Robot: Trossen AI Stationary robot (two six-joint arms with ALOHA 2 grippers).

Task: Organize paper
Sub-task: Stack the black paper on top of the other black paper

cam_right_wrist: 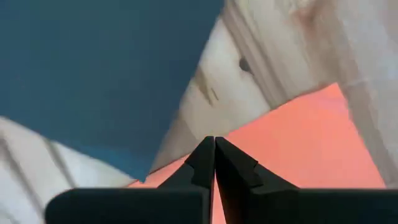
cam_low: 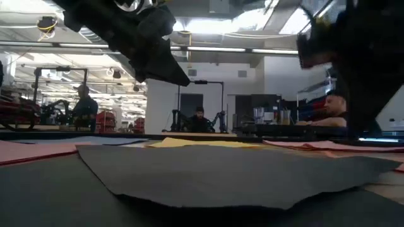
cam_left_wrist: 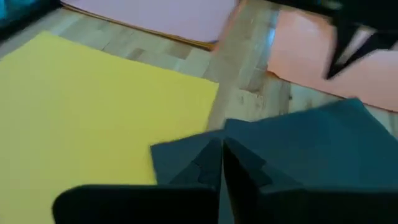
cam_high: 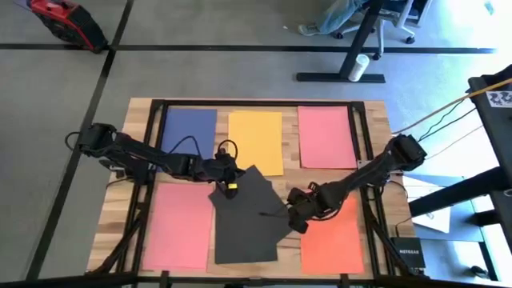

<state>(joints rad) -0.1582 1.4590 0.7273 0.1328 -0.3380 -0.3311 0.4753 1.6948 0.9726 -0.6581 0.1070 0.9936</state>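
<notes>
Coloured sheets lie flat on the wooden table: blue (cam_high: 189,132), yellow (cam_high: 256,142) and pink (cam_high: 326,136) along the far side, another pink (cam_high: 179,226) at the near left, orange (cam_high: 334,240) at the near right. In the middle a dark grey sheet (cam_high: 252,196) lies askew on a second dark sheet (cam_high: 244,244). My left gripper (cam_high: 230,189) is shut and hangs over the askew sheet's far left part (cam_left_wrist: 298,143); the low view shows it above the paper. My right gripper (cam_high: 296,218) is shut, between the dark sheet's right edge and the orange sheet. My right gripper points down with shut fingers at the orange sheet's far left edge (cam_right_wrist: 249,140), beside the dark sheet (cam_right_wrist: 93,68). Whether its tips touch the paper or the wood, I cannot tell.
Black frame rails (cam_high: 364,144) run over the table's left, right and far sides. The dark sheet's near edge (cam_low: 240,189) rises a little off the sheet below it. People sit in the room behind the table (cam_low: 199,120). An office chair and a desk leg (cam_high: 360,48) stand beyond the far edge.
</notes>
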